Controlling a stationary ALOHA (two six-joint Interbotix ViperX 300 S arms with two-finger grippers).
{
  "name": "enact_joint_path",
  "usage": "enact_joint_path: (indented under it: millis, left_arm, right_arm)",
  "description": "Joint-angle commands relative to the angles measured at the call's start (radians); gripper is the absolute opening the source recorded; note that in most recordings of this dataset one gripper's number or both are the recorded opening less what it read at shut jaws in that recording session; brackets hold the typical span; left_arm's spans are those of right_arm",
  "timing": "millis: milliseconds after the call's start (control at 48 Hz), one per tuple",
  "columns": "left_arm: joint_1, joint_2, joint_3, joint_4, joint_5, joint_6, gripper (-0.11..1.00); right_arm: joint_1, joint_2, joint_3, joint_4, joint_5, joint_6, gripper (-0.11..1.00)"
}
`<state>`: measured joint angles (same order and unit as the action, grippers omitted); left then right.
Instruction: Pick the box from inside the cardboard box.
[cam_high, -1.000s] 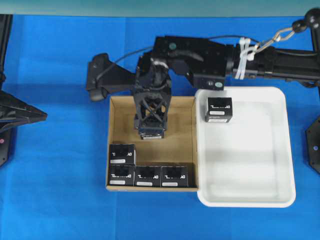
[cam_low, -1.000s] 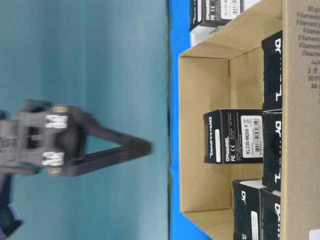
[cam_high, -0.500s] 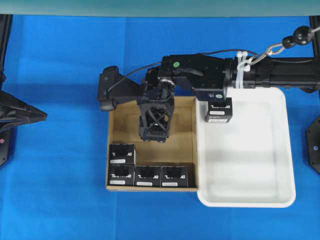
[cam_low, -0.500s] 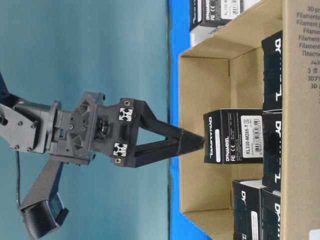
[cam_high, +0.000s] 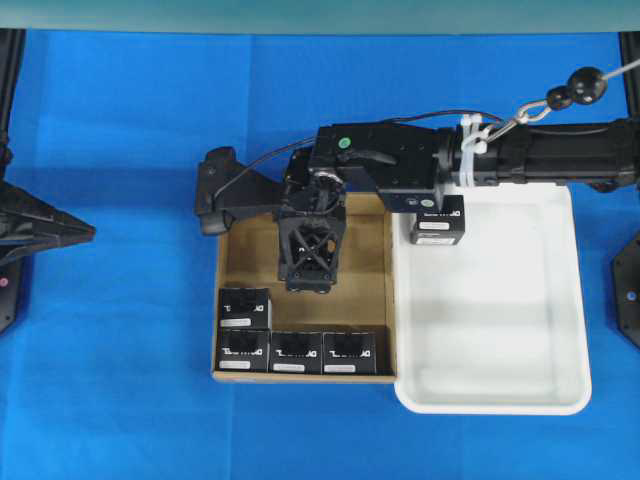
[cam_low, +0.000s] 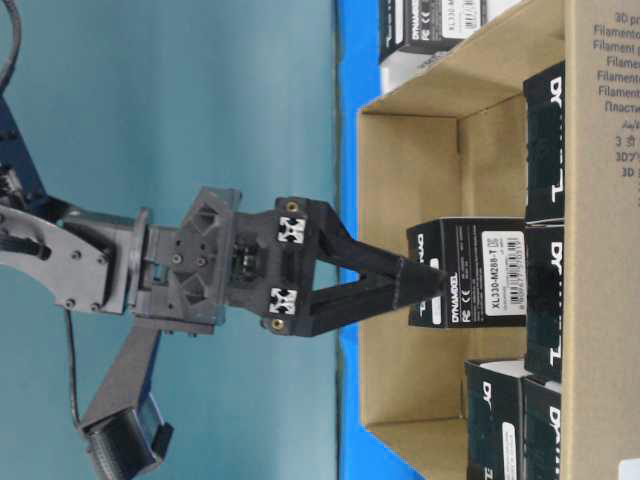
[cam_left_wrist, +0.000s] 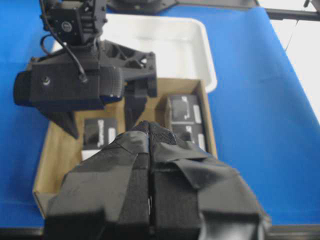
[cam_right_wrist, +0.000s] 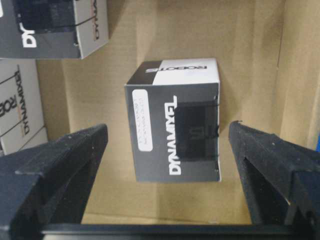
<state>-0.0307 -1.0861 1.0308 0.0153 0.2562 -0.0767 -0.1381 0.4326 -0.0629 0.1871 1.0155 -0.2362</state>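
Item: box, standing alone mid-floor of cardboard box, four others at 6–7 o'clock. Right gripper: jaws wide, straddling it. You lower squarely, centre, then close.

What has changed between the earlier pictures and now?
The right tool, open, came down into the cardboard box and now straddles a lone box, not gripping it. The other boxes, the white tray and the left tool stayed put.

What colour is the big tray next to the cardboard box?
White. The tray shows best in the overhead view, beside the brown cardboard box.
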Motion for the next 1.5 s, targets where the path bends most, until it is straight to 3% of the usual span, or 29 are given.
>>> enact_joint_path:
  millis: [0, 458, 834, 917, 1042, 1125, 1479]
  left_arm:
    - [0.002, 0.011, -0.014, 0.002, -0.005, -0.002, -0.07]
    - [0.0, 0.014, -0.011, 0.002, -0.005, -0.003, -0.07]
    - [0.002, 0.014, -0.012, 0.002, -0.005, -0.003, -0.07]
    - [0.002, 0.014, -0.012, 0.002, -0.005, -0.003, -0.07]
    - [0.003, 0.014, -0.012, 0.002, -0.005, -0.003, -0.07]
    - [0.003, 0.014, -0.012, 0.002, -0.005, -0.003, -0.07]
    - [0.003, 0.009, -0.014, 0.002, -0.005, -0.006, -0.07]
  right_arm:
    - [0.005, 0.015, -0.003, 0.0, -0.017, -0.003, 0.99]
    - [0.0, 0.051, 0.054, 0.0, -0.077, -0.003, 0.99]
    - [-0.002, 0.054, 0.046, -0.002, -0.089, -0.002, 0.97]
    - [0.0, 0.054, 0.046, -0.002, -0.083, -0.002, 0.9]
    - [0.0, 0.041, 0.044, -0.002, -0.087, 0.002, 0.63]
    - [-0.002, 0.029, 0.034, 0.0, -0.083, 0.009, 0.63]
    - [-0.052, -0.123, -0.129, 0.015, 0.161, 0.089, 0.63]
